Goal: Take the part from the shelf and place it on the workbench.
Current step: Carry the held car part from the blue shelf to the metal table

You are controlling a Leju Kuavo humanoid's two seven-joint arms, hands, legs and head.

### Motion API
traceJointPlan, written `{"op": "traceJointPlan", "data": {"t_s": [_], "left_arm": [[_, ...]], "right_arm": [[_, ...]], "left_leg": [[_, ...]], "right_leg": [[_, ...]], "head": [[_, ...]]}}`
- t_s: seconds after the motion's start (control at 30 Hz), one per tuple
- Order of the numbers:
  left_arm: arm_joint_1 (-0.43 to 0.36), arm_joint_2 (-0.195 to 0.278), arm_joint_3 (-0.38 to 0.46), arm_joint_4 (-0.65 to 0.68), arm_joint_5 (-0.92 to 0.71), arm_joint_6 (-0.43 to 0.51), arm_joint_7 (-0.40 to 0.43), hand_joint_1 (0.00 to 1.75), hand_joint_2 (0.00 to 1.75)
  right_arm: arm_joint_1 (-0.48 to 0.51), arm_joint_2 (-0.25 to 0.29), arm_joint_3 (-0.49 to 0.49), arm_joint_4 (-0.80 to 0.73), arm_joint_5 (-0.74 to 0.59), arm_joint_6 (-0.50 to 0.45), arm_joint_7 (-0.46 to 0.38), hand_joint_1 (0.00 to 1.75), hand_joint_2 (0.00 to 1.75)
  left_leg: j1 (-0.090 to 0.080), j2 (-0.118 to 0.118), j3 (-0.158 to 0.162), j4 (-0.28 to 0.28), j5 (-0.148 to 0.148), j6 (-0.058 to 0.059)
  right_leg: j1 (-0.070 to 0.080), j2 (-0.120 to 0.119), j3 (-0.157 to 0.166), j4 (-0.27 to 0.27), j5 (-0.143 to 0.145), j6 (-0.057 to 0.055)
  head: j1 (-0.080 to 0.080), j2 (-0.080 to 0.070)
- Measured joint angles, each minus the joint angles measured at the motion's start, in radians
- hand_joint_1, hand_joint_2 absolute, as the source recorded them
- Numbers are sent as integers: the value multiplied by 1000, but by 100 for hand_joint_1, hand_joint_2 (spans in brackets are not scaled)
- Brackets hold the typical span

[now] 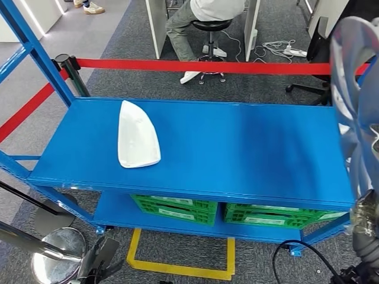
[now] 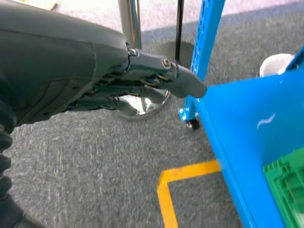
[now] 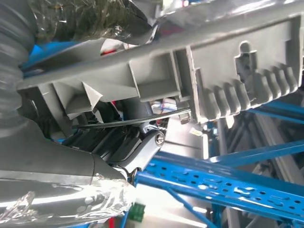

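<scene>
Down at your left side, your left hand [image 2: 143, 80] hangs over the grey carpet with nothing in it, fingers stretched out together and pointing toward the corner leg of the blue workbench [image 2: 251, 118]. Beside it on the floor runs a yellow tape outline [image 1: 179, 267], and a chrome stanchion base [image 1: 59, 251] stands close by. At your right edge, your right hand [image 3: 118, 142] grips the part [image 1: 357, 100], a grey moulded piece, raised high beside the bench's right end; from the wrist you see its ribbed underside [image 3: 222, 76] lying across the fingers. Ahead of you, a white curved piece [image 1: 136, 136] lies on the left half of the benchtop, with green crates [image 1: 174, 207] on the shelf beneath. Beyond, a red barrier belt [image 1: 201, 65] crosses in front of a seated person [image 1: 201, 18].
</scene>
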Motion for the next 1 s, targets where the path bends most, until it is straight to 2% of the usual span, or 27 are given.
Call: {"op": "traceJointPlan", "data": {"t_s": [0.03, 0.07, 0.13, 0.17, 0.27, 0.3, 0.33, 0.4, 0.43, 0.47, 0.5, 0.53, 0.6, 0.63, 0.67, 0.73, 0.8, 0.87, 0.93, 0.97, 1.0], "left_arm": [[0, 0, 0, 0, 1, 0, 0, 0, 175], [0, -1, 1, 0, 3, 1, 0, 0, 175], [0, -1, 2, 0, 5, 3, 1, 0, 175], [-1, -1, 3, 0, 6, 3, 1, 0, 175], [1, -3, 4, 0, 6, 4, 1, 0, 175], [1, -4, 6, 0, 6, 4, 1, 0, 175], [1, -5, 8, 0, 6, 5, 1, 0, 175], [1, -7, 11, 0, 6, 6, 1, 0, 175], [1, -8, 12, 0, 6, 6, 2, 0, 175], [2, -10, 13, 0, 5, 6, 3, 0, 175], [2, -10, 13, 0, 5, 7, 5, 0, 175], [2, -11, 14, 0, 5, 8, 7, 0, 175], [1, -13, 14, 0, 3, 12, 10, 0, 175], [1, -13, 14, 0, 1, 13, 10, 0, 175], [1, -13, 14, 0, -1, 14, 11, 0, 175], [0, -14, 14, 0, -4, 15, 12, 0, 175], [-1, -13, 14, 0, -5, 15, 12, 0, 175], [-2, -13, 14, 0, -5, 16, 12, 0, 175], [-2, -13, 14, 0, -6, 16, 12, 0, 175], [-2, -13, 14, 0, -6, 16, 13, 0, 175], [-2, -13, 14, 0, -6, 16, 14, 0, 175]], "right_arm": [[2, 2, -1, 0, 4, 0, 9, 175, 175], [2, 2, -1, 0, 6, 0, 19, 175, 175], [2, 2, 0, 1, 4, 1, 39, 175, 175], [3, 2, 1, 1, 3, 1, 47, 175, 175], [6, 2, 2, 2, -1, 1, 56, 175, 175], [6, 2, 2, 1, -3, 0, 53, 175, 175], [7, 2, 1, 0, -8, 0, 46, 175, 175], [7, 2, -1, -2, -21, 0, 27, 175, 175], [9, 2, -4, -3, -28, 0, 19, 175, 175], [11, 2, -8, -4, -34, 0, 11, 175, 175], [13, 2, -13, -5, -38, 0, 2, 175, 175], [15, 2, -18, -7, -41, 0, -7, 175, 175], [15, 2, -24, -13, -49, 0, -23, 175, 175], [14, 2, -25, -16, -55, 0, -29, 175, 175], [13, 2, -26, -19, -63, 0, -34, 175, 175], [13, 2, -27, -22, -75, 0, -43, 175, 175], [12, 2, -28, -25, -80, 0, -47, 175, 175], [11, 2, -29, -27, -82, 0, -49, 175, 175], [11, 2, -30, -28, -82, 0, -51, 175, 175], [11, 2, -30, -28, -80, 0, -51, 175, 175], [12, 2, -30, -28, -78, 0, -52, 175, 175]], "left_leg": [[-2, 0, 15, -39, 33, 6], [-5, 0, 44, -104, 74, 15], [-13, 0, 97, -225, 126, 32], [-16, 0, 109, -257, 132, 37], [-16, 0, 114, -282, 133, 36], [-14, 0, 116, -290, 138, 37], [-11, 0, 118, -297, 143, 39], [-9, 0, 120, -301, 146, 42], [-10, 1, 119, -301, 146, 43], [-11, 1, 120, -301, 146, 43], [-11, 1, 120, -300, 146, 43], [-11, 0, 121, -300, 146, 42], [-12, -1, 123, -298, 144, 39], [-14, -2, 122, -295, 142, 36], [-16, -2, 121, -293, 142, 32], [-17, -1, 117, -291, 143, 23], [-15, -1, 115, -284, 134, 13], [-13, -1, 89, -221, 91, 2], [-9, 0, 30, -89, 26, -6], [-7, 0, 4, -32, 7, -8], [-6, 0, -9, -5, 7, -9]], "right_leg": [[2, 2, 2, 0, 0, 0], [3, 4, 3, 0, 0, 0], [6, 6, 4, 0, 0, 3], [6, 6, 2, 0, 1, 6], [5, 4, -4, -5, 5, 22], [5, 4, -9, 3, -4, 27], [6, 3, -21, 29, -22, 31], [5, 1, -71, 139, -81, 37], [5, 1, -101, 203, -108, 40], [5, 1, -121, 247, -120, 42], [5, 1, -125, 257, -114, 43], [5, 1, -108, 225, -88, 43], [5, -2, -37, 89, -25, 38], [7, -2, -4, 28, -7, 34], [8, -2, 15, -8, 0, 31], [11, 0, 23, -22, -1, 22], [8, 0, 24, -25, 2, 11], [3, -3, 26, -28, 4, 1], [3, -5, 26, -28, 4, -3], [3, -5, 26, -28, 4, -4], [3, -4, 26, -28, 4, -4]], "head": [[0, 0], [0, 0], [0, 0], [0, 0], [-4, 0], [-2, 0], [0, 0], [2, 0], [3, 0], [2, 0], [3, 0], [3, 0], [3, 0], [2, 0], [2, 0], [1, 0], [0, 0], [-5, 0], [-9, 0], [-9, 0], [-9, 0]]}}
